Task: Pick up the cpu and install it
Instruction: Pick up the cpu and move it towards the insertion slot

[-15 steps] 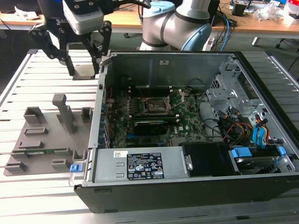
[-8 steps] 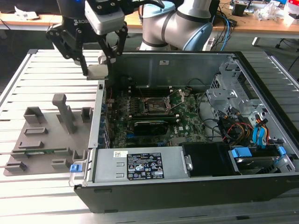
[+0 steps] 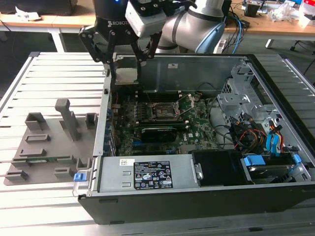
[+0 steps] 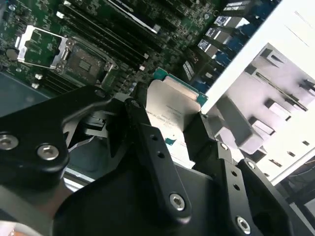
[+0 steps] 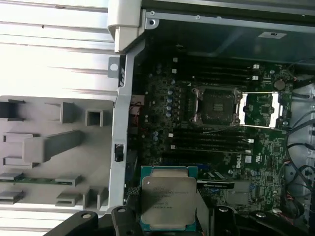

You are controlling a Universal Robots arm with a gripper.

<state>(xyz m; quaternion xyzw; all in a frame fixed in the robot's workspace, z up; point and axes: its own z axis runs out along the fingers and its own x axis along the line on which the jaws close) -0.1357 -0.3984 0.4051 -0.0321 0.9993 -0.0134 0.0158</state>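
- a robot arm is reaching in from the far side of the exterior view, with its wrist bending down over an open computer case (image 3: 197, 194).
- the gripper (image 3: 127, 63) is hanging fingers-down above the case's side wall on the exterior view's left, near the far corner.
- its black fingers (image 4: 147, 142) are clamping the cpu (image 5: 168, 199) by two opposite edges. this is probably keeping the pads off the flat faces, so nothing is pressing on the contact side.
- the cpu is hanging in the air, touching nothing but the fingers, with its pale metal top facing the first wrist view.
- it is sitting between a grey holder tray (image 3: 49, 142) outside the case and the dark square socket (image 3: 162, 110) on the green motherboard (image 3: 197, 128), well apart from the socket.
- the socket is lying empty, with its metal frame (image 5: 259, 109) swung open to one side, seemingly so the chip can drop straight in.
- judging by this, the pick-up is looking done and the installing is not yet done.
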